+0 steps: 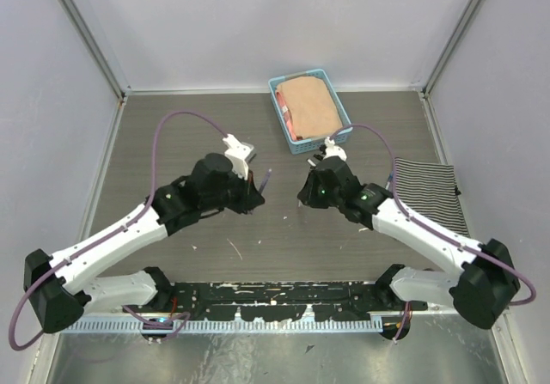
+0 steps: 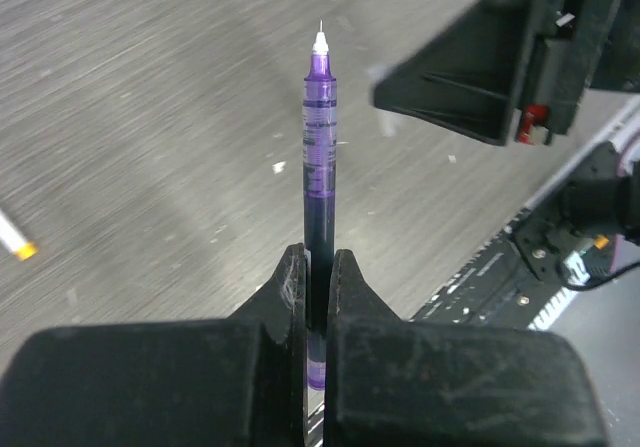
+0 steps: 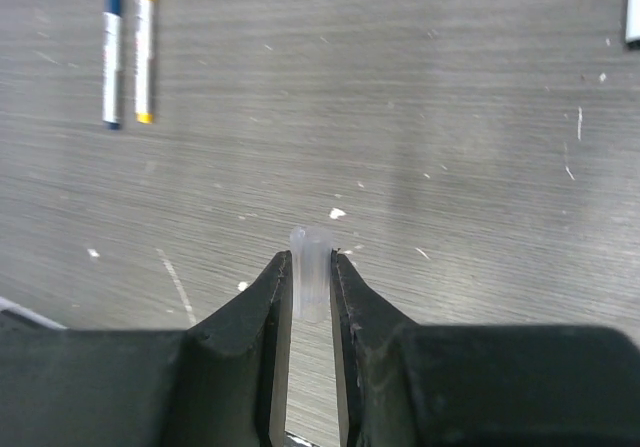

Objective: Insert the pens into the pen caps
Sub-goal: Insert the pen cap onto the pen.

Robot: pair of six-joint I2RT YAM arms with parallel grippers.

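The left gripper [image 2: 318, 267] is pressed together on the lower barrel of a purple pen [image 2: 320, 147], pinching it near the rear end. Most of the barrel and the fine white tip project forward, clear of the jaws. This grasp appears chosen to leave the writing end free for insertion. The right gripper [image 3: 311, 285] pinches a small translucent cap [image 3: 311, 247] by its sides, with one end of the cap standing just proud of the jaws. Whether that exposed end is the open mouth cannot be told. In the top view both grippers are raised above the bench [image 3: 450, 117] and face each other near its middle, a gap between them, with the pen tip directed mainly towards the back of the bench. The step in hand is judged to be alignment: pen axis and cap bore must be brought into line before closing the gap. A blue-and-white pen [image 3: 112, 47] and a yellow-and-white pen [image 3: 144, 42] lie side by side on the bench. The blue basket [image 1: 320, 145] sits beyond, at the far edge.
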